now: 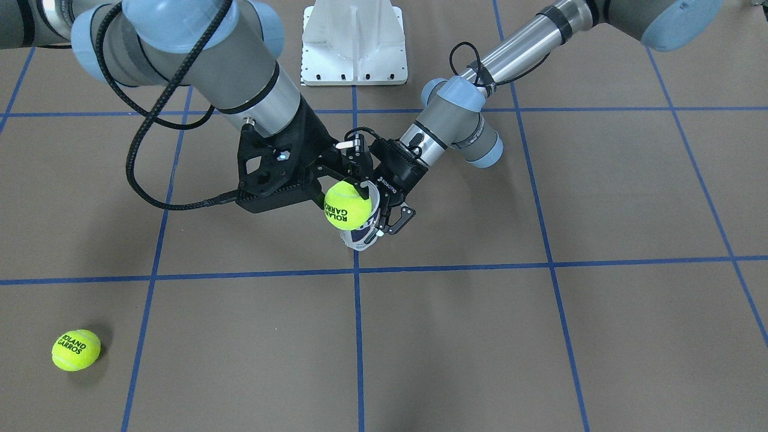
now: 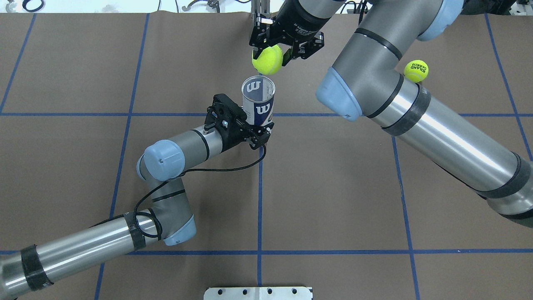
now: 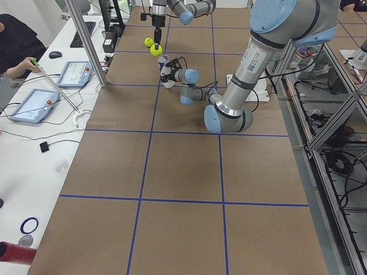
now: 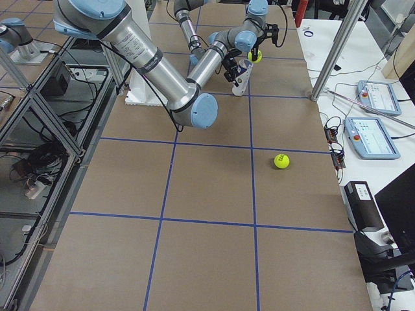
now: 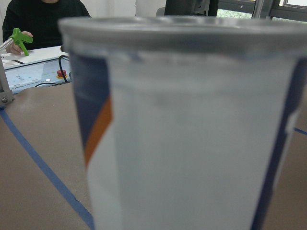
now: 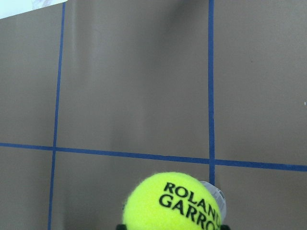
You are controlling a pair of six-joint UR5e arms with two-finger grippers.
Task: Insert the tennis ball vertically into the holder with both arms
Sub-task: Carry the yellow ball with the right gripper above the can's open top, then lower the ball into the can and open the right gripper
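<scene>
bracket (image 2: 258, 293): white metal, at the bottom edge of the overhead view, nearest the robot.
tabletop (image 2: 333, 187): brown, crossed by blue tape lines.
left hand (image 2: 255, 125): closed on the can's lower half from the side, a finger on either flank.
can (image 2: 258, 102): just above centre of the overhead view, by a crossing of tape lines. Its long axis is near vertical, open mouth up and closed end down. Whether the base touches the tabletop I cannot tell. It fills the left wrist view, blurred.
held ball (image 2: 267, 59): yellow-green, hanging above the can's mouth, wholly outside the can.
right hand (image 2: 271, 53): pointing down at the top of the overhead view, fingers clamped on the held ball's sides.
loose ball (image 2: 416, 71): on the tabletop at the upper right of the overhead view, well apart from the can.
</scene>
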